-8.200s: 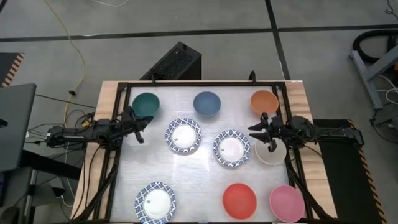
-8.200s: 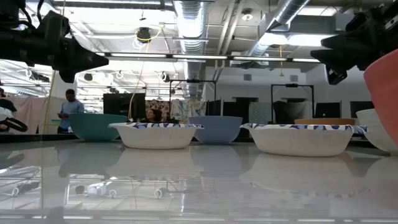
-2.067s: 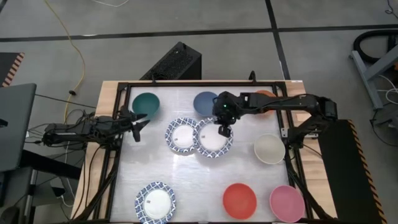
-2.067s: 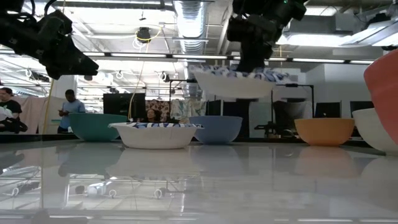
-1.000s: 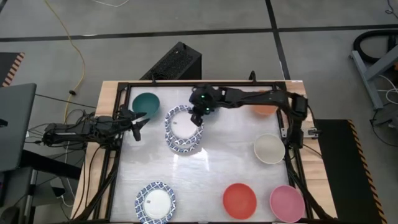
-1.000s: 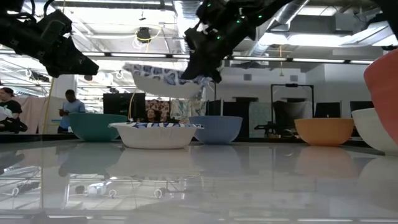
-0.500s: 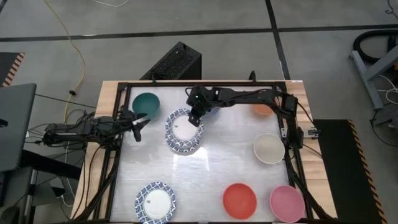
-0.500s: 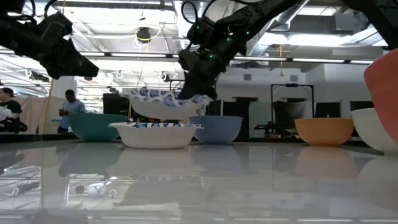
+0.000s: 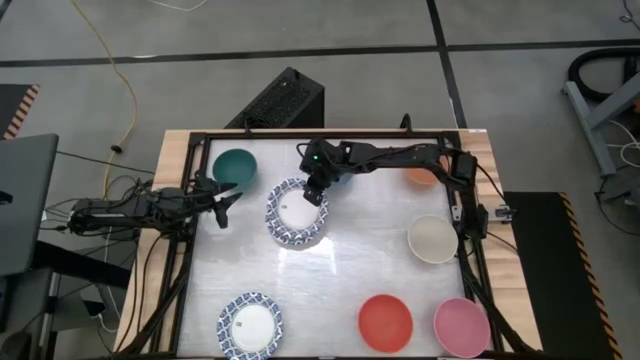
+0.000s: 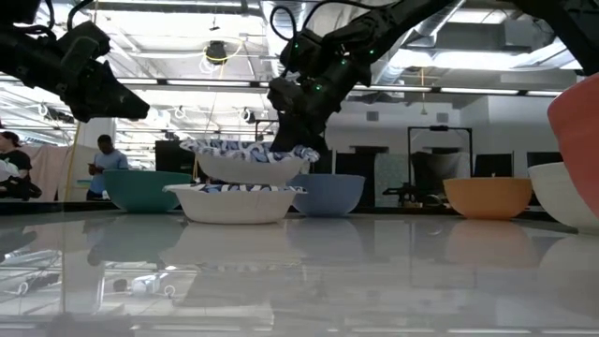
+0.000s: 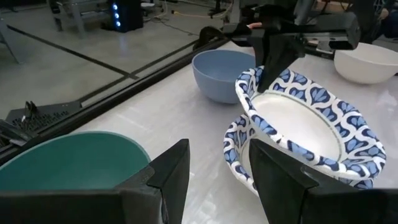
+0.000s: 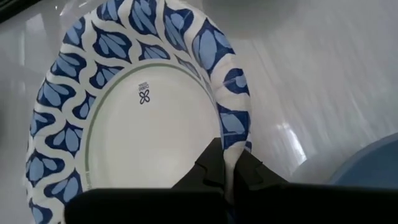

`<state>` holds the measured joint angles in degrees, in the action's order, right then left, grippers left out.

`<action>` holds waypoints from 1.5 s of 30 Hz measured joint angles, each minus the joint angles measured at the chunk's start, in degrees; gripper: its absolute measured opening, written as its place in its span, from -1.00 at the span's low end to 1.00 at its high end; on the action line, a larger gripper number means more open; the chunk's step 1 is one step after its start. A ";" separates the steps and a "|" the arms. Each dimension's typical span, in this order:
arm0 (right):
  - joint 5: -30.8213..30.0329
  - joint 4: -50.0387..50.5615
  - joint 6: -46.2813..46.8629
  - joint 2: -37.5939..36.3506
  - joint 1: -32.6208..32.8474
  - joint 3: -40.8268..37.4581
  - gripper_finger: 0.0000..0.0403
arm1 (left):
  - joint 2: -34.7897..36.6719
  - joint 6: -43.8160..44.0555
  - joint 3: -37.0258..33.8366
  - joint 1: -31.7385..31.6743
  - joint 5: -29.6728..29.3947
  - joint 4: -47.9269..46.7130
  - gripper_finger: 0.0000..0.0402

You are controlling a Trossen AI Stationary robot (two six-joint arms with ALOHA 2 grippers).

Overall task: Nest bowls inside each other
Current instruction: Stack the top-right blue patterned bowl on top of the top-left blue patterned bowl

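Where overhead stacks them, the low view shows the right gripper (image 10: 298,140) pinching a patterned bowl (image 10: 248,161) above another (image 10: 234,201).

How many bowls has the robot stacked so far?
None is fully nested yet. The right gripper pinches the rim of one blue-patterned bowl and holds it just above a second patterned bowl, not yet let go. The left gripper waits open near the green bowl. Left to stack: the third patterned bowl, plus the green, blue, orange, cream, red and pink ones.
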<state>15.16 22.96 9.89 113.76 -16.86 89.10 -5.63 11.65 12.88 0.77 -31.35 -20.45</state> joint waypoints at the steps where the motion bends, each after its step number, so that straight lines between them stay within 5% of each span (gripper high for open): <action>1: 0.01 -0.26 0.00 -0.01 0.00 -0.12 -0.93 | 0.00 -0.01 0.00 -0.02 0.00 0.00 -0.22; 45: 2.53 -6.02 -1.33 0.87 1.36 -2.12 -0.93 | 0.00 -0.05 -0.04 0.00 -0.08 0.24 -0.22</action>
<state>17.69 16.95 8.56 114.63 -15.51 86.98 -5.63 11.60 12.84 0.78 -31.43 -20.21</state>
